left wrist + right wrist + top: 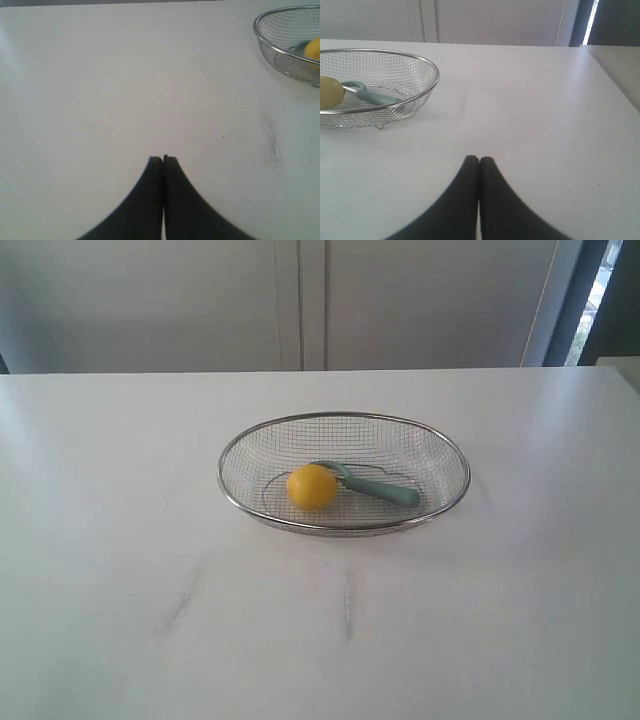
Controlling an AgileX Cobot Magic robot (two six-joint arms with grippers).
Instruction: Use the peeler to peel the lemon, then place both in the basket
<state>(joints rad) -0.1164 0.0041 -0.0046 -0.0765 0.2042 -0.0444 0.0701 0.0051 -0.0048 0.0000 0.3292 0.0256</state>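
I see bare table (150,570) on every side of the basket (220,472); inside the basket, lemon (312,487) and peeler (385,491) occupy the middle, touching.

You are viewing two items, both plain and unmarked.
1. The left gripper (163,159) is showing you two matte black fingers (142,205), each flaring broad at the base and curving in to a narrow, squared-off tip.
2. The right gripper (479,160) is showing you the same black pair, with rounded tips.
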